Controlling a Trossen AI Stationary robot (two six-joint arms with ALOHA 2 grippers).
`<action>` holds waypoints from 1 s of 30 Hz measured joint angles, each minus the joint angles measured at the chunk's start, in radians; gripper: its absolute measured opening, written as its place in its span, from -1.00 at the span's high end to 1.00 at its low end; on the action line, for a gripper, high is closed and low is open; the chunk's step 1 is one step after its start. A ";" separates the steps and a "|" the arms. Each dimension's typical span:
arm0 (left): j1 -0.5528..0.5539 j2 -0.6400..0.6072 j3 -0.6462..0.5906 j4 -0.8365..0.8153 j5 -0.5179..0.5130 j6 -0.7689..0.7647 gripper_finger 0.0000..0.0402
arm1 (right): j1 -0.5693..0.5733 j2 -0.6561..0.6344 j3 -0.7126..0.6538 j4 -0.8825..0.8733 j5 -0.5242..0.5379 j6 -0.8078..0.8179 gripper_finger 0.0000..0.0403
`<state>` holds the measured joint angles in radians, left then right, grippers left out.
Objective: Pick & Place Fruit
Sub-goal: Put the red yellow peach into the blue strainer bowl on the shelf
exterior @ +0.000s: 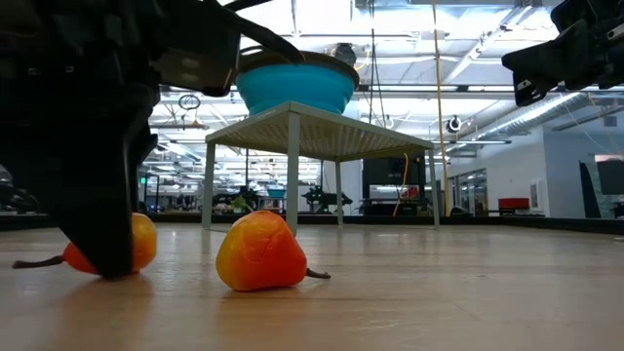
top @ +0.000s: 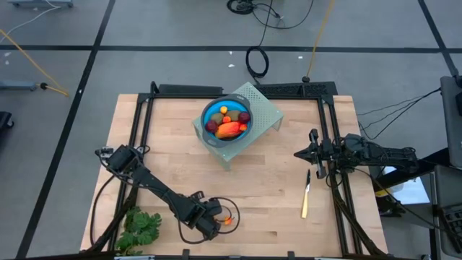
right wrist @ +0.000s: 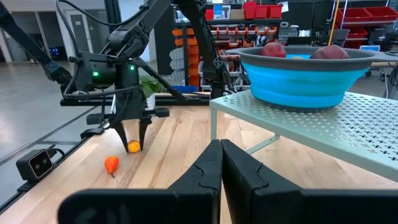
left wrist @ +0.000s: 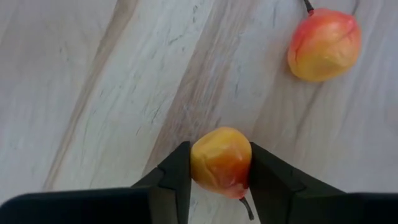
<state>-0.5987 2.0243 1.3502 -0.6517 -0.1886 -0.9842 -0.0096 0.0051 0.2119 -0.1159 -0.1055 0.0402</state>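
Two tiny orange-and-red fruits lie on the wooden table near its front edge. One (left wrist: 221, 160) sits between the fingers of my left gripper (left wrist: 219, 180), which points steeply down and is shut on it. The other (left wrist: 324, 45) rests on its side close by, untouched, and is also seen in the low view (exterior: 261, 252). A blue bowl (top: 215, 110) holding several fruits stands on a pale green perforated stand (top: 261, 107) at the far middle. My right gripper (right wrist: 221, 163) is shut and empty, held level at the table's right side (top: 299, 153). My left gripper pinches the tiny orange fruit by its two opposite sides (left wrist: 196, 163) between its two fingers. The fingers (right wrist: 134, 134) come from above, slanting down. The fruit's underside (exterior: 141, 261) is on the table and its dark stem end (left wrist: 247, 208) shows between the fingers.
A slim yellow-handled knife (top: 306, 195) lies on the table's right part, near my right arm. A green leafy bunch (top: 141, 227) lies at the near left corner. Bare wood stretches between the stand and my left gripper.
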 joint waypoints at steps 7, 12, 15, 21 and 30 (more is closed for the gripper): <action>0.005 -0.032 0.000 -0.018 0.020 -0.040 0.37 | 0.000 0.000 0.000 0.000 0.000 0.000 1.00; 0.005 -0.099 0.000 -0.036 0.029 -0.051 0.37 | 0.000 0.000 0.000 0.000 0.000 0.000 1.00; 0.006 -0.156 0.000 -0.034 0.023 -0.053 0.37 | 0.000 0.000 0.000 0.000 0.000 0.000 1.00; 0.012 -0.280 0.000 -0.032 -0.024 -0.075 0.37 | 0.000 0.000 0.000 0.000 0.000 0.000 1.00; 0.051 -0.431 0.000 -0.034 -0.047 -0.117 0.37 | 0.000 0.000 0.000 0.000 0.000 0.000 1.00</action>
<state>-0.5478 1.5938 1.3502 -0.6853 -0.2358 -1.1015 -0.0093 0.0048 0.2119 -0.1160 -0.1059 0.0402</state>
